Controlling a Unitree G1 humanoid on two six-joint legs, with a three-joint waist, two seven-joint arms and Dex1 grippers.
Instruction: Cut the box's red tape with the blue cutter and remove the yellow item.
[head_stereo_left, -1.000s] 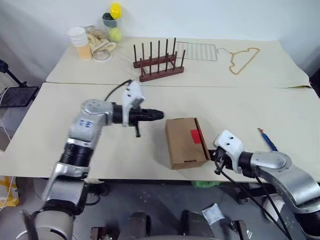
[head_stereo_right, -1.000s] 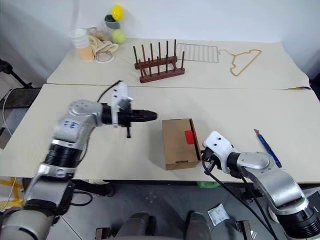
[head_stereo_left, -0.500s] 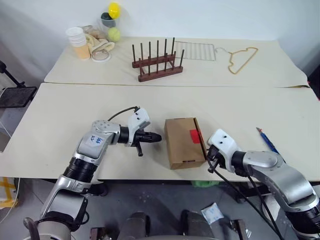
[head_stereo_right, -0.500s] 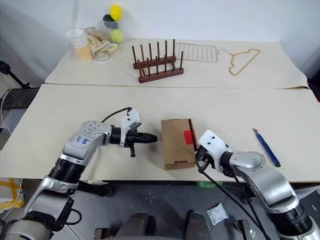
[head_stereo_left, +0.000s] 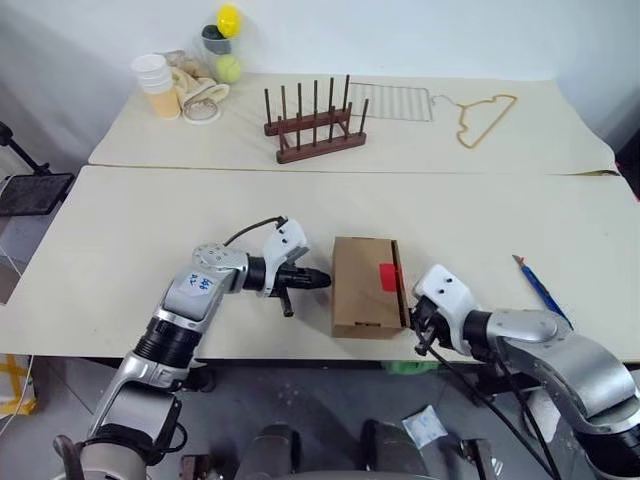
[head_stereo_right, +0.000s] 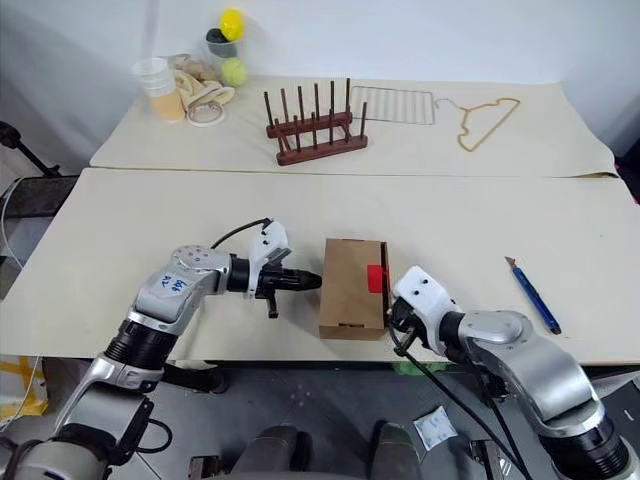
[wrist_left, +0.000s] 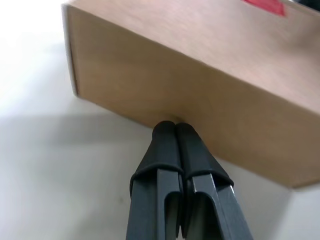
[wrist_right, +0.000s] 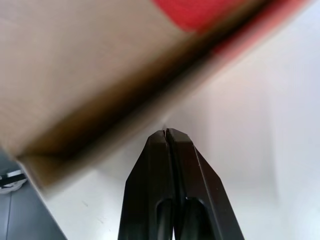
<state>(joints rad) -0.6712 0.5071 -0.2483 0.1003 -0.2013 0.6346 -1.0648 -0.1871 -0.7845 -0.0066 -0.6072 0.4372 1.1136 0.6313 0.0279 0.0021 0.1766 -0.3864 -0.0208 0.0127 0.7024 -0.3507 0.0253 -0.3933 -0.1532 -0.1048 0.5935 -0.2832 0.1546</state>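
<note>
You had the box (head_stereo_left: 368, 286) lying flat near the front edge of the near table (head_stereo_left: 130, 230), its long side running away from you, with a gripper at each flank. Your left gripper (wrist_left: 174, 129) had its two black fingers pressed together, empty, with the tips right up against the box's left side wall; from the left wrist the tips looked to be touching the cardboard low on that wall. Your right gripper (wrist_right: 166, 134) also had its fingers shut on nothing, and it sat just beside the box's right lower edge, close to the spot where the red tape (head_stereo_left: 390, 276) had wrapped over the flap edge; from the right wrist you could see the tips near the wall, though whether they touched it could not be told. The red tape looked cut, a small square patch on the right side of the box top, and the right-side flap stood slightly open. The blue cutter (head_stereo_left: 541, 288) lay on the table well to the right of the box, beyond your right arm, untouched. On the far table (head_stereo_left: 560, 150) you had a dark wooden peg rack (head_stereo_left: 314, 128), a wire grid (head_stereo_left: 392, 101), a tan hanger (head_stereo_left: 486, 117), and at the far left corner a stack of cups (head_stereo_left: 156, 83), a yellow-green tennis ball (head_stereo_left: 229, 68) and a smooth yellow ball (head_stereo_left: 229, 19).
</note>
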